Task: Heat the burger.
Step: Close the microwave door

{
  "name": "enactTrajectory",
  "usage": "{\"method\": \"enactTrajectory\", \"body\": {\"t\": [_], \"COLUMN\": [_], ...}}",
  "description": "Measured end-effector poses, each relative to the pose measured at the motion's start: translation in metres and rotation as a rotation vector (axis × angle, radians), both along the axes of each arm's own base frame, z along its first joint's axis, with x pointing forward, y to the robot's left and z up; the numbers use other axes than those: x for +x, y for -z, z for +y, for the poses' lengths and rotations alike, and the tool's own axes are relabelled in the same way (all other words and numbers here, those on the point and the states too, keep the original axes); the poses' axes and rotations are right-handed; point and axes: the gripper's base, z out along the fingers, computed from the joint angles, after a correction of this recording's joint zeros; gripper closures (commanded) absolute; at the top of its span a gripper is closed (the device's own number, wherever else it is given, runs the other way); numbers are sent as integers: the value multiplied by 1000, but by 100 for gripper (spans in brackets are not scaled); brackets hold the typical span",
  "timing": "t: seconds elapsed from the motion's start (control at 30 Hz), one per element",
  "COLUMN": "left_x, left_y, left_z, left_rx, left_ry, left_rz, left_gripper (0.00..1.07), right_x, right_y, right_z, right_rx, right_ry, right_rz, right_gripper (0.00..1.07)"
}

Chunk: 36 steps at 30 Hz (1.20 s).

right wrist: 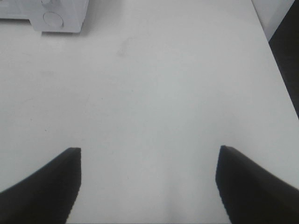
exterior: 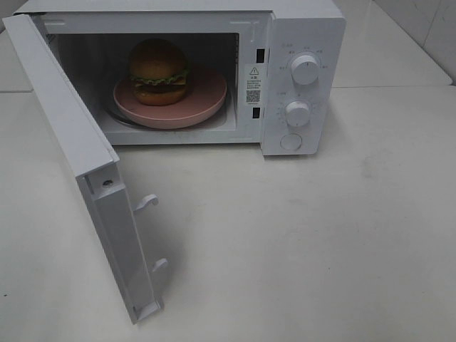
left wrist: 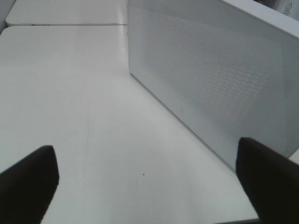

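Plainly, the white counter point(exterior: 320, 249) took up most of what lay before me. The white microwave point(exterior: 306, 28) stood at its far side. Its door point(exterior: 64, 135) hung wide open, swung out on the left towards the near edge, with two latch hooks point(exterior: 146, 202) showing on its inner face. Inside the cavity a round pink plate point(exterior: 206, 100) lay flat. The burger point(exterior: 158, 68) sat upright on that plate, left of its middle, bun on top, with lettuce and patty showing at the side.

On the control panel to the right of the cavity were two round knobs, the upper knob point(exterior: 306, 70) above the lower knob point(exterior: 297, 112), and a round button point(exterior: 291, 142) lay below both. A small warning sticker point(exterior: 253, 84) was fixed to the frame between cavity and controls.

My left jaws stood wide apart, low over the counter, with only bare surface between them and a perforated white panel point(left wrist: 210, 84) of the microwave just beside one tip. My right jaws were also apart, holding no object, over open counter well back from the microwave's button corner point(right wrist: 52, 18).
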Motion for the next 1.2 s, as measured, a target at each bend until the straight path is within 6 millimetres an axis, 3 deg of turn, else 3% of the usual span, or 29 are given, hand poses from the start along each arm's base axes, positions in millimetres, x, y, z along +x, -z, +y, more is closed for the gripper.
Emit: {"method": "enactTrajectory", "body": {"t": [0.17, 1.2], "left_x": [0, 0], "left_y": [0, 0], "left_z": [0, 0], "left_rx": [0, 0], "left_ry": [0, 0], "left_rz": [0, 0], "left_gripper": [9, 9], "right_x": [-13, -13], "right_y": [1, 1], "right_z": [-1, 0], "right_rx": [12, 13], "right_ry": [-3, -4], "right_rz": [-79, -80], "right_gripper": [31, 31]}}
